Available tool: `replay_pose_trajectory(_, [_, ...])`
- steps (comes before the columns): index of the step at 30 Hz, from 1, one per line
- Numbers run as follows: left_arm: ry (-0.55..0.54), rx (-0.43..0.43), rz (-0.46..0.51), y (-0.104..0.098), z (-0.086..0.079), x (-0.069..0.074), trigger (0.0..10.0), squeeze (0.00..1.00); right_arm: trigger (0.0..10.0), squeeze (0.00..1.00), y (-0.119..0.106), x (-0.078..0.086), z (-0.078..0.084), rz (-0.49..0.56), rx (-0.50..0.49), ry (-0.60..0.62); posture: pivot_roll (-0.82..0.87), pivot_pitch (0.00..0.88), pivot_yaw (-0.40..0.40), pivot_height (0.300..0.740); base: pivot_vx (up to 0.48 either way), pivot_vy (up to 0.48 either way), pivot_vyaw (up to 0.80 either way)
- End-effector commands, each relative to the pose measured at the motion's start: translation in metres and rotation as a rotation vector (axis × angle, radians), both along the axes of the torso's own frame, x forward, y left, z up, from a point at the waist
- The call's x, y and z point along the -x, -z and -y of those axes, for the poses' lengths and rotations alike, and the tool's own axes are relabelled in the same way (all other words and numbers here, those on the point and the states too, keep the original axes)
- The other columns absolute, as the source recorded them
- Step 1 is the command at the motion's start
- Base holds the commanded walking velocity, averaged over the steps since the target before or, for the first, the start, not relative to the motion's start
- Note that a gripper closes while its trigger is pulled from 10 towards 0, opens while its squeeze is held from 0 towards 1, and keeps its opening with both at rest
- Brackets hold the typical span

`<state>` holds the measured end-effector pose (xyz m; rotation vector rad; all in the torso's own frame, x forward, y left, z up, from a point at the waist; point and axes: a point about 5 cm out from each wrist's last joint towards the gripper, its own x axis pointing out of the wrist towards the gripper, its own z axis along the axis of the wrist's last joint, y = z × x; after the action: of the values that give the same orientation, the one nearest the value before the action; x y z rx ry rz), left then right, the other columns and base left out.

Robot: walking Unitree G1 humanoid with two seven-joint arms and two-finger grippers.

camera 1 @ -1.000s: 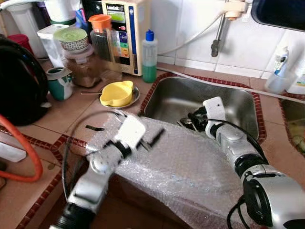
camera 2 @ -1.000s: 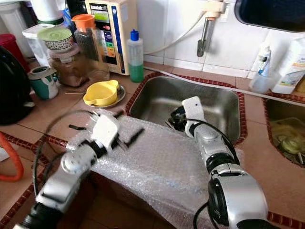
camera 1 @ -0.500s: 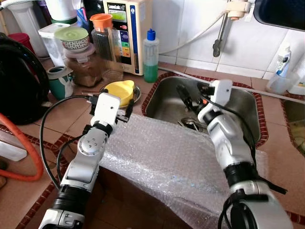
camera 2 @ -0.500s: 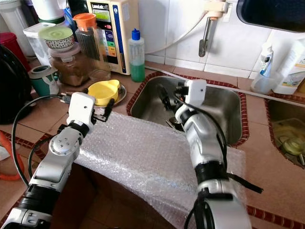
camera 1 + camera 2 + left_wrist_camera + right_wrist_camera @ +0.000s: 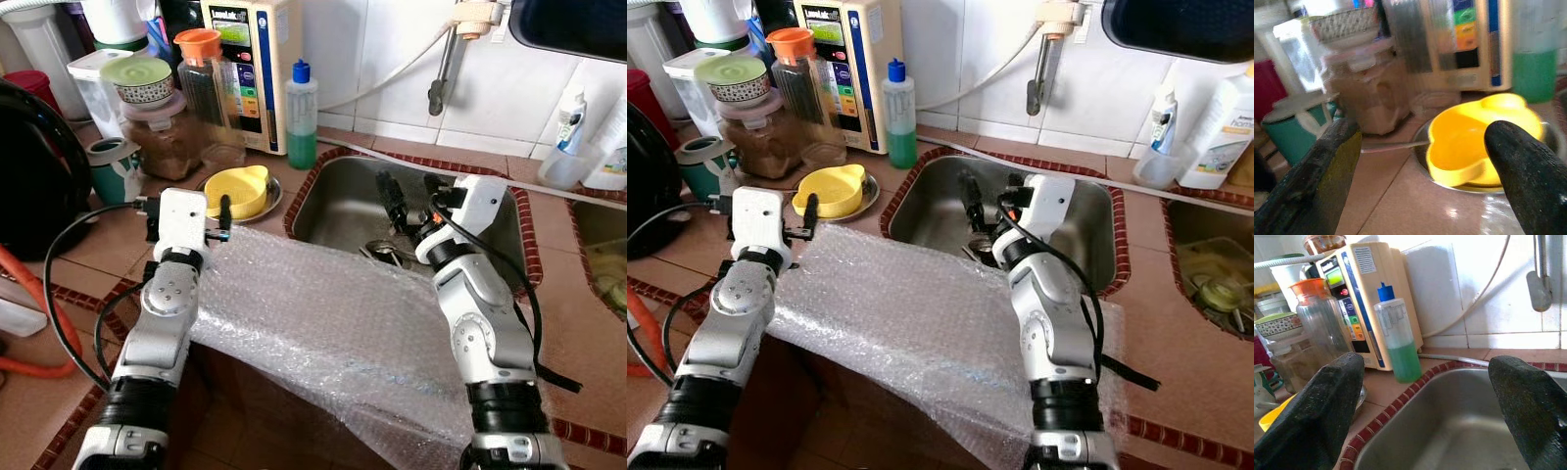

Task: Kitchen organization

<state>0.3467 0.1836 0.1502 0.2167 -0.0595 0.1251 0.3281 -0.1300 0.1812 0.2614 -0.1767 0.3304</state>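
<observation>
Crinkled clear bubble wrap (image 5: 333,323) fills the frame's centre between the spread-fingered left gripper (image 5: 186,208) and right gripper (image 5: 411,191).

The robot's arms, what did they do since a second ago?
The left gripper swung up off the bubble wrap toward the yellow bowl. The right gripper lifted out of the sink. Both are open and holding nothing. The bubble wrap, bowl and green bottle stayed where they were.
</observation>
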Motion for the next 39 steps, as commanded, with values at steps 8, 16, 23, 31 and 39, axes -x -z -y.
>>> replay_pose_trajectory(8, [-0.097, 0.030, -0.037, -0.009, -0.014, -0.020, 10.0, 0.00, 10.0, 0.00, -0.010, 0.019, -0.030, 0.012, 0.062, -0.218, 0.05, 0.000, 0.058, 0.740, 0.000, 0.000, 0.00])
replay_pose_trajectory(16, [-0.103, 0.028, -0.094, -0.005, -0.016, -0.030, 10.0, 0.00, 10.0, 0.00, -0.010, 0.027, -0.039, -0.002, 0.081, -0.295, 0.05, 0.000, 0.065, 0.740, 0.000, 0.000, 0.00])
replay_pose_trajectory(23, [-0.033, 0.085, -0.083, 0.001, 0.001, -0.023, 10.0, 0.00, 10.0, 0.00, -0.009, 0.027, -0.038, -0.012, 0.090, -0.282, 0.05, 0.000, 0.067, 0.740, 0.000, 0.000, 0.00])
replay_pose_trajectory(31, [-0.096, 0.092, -0.133, 0.006, -0.017, -0.029, 10.0, 0.00, 10.0, 0.00, -0.007, 0.025, -0.037, -0.017, 0.100, -0.269, 0.06, 0.000, 0.067, 0.740, 0.000, 0.000, 0.00])
replay_pose_trajectory(39, [-0.075, 0.084, -0.235, 0.008, -0.009, -0.039, 10.0, 0.00, 10.0, 0.00, -0.007, 0.027, -0.037, -0.012, 0.116, -0.270, 0.04, 0.000, 0.077, 0.740, 0.000, 0.000, 0.00])
